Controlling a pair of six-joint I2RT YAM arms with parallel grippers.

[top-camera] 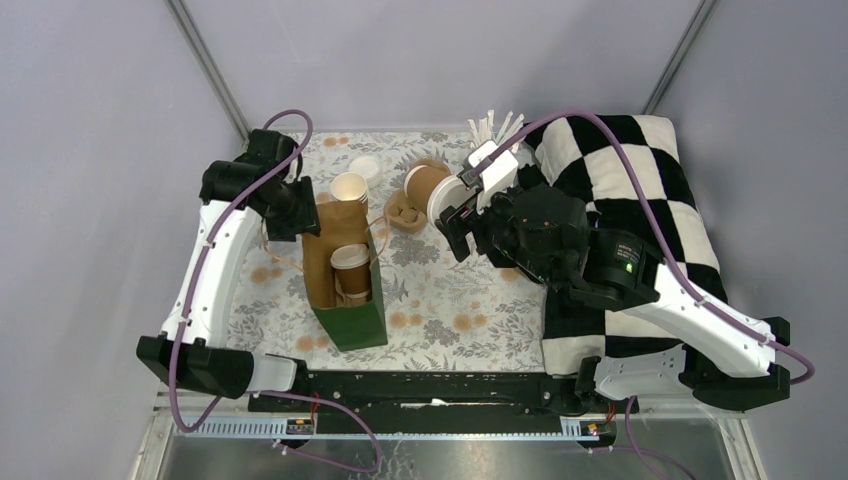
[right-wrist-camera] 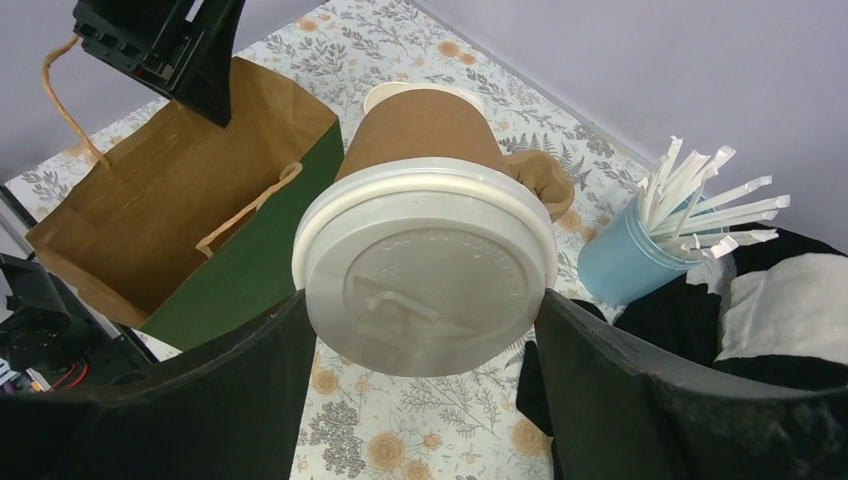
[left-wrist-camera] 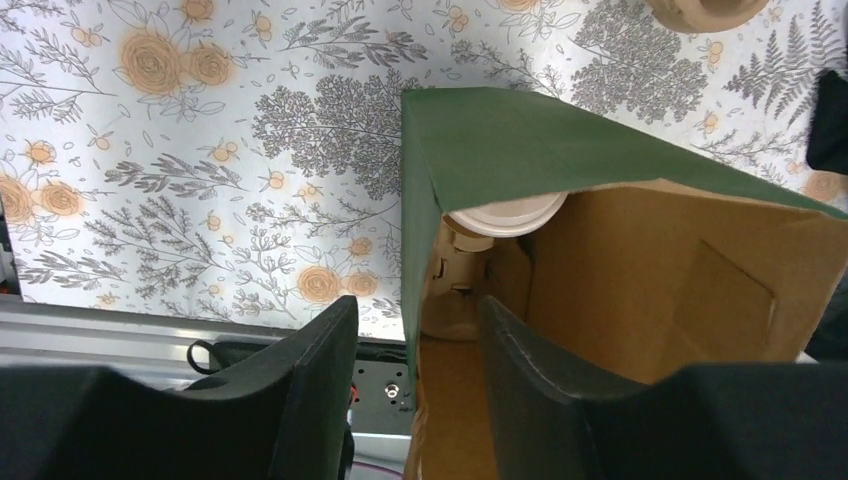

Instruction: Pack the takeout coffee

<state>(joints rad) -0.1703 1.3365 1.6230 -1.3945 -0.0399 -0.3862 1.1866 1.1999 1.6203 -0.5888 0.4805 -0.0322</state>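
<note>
The right gripper is clamped on a lidded cup, one finger on each side of the white lid. The cup is tipped over, with its lid facing the wrist camera rather than upward. In the top view it hangs above the bench, close to the cup carrier and to the right of the paper bag, apart from it.

The other cup already stands inside the bag, lid on. The left gripper is parted at the bag's far edge, with the green wall between its fingers but not visibly pinched.

The step in hand appears to be closing the left gripper on the bag's wall to shift the bag, while the right holds the cup still. To go into the bag well afterwards, the cup should be brought upright first, lid on top, so nothing leaks. It should then travel over the rim, clear of the twine handle, and descend into the free space beside the seated cup. Releasing only once the base rests flat should stop it toppling.
</note>
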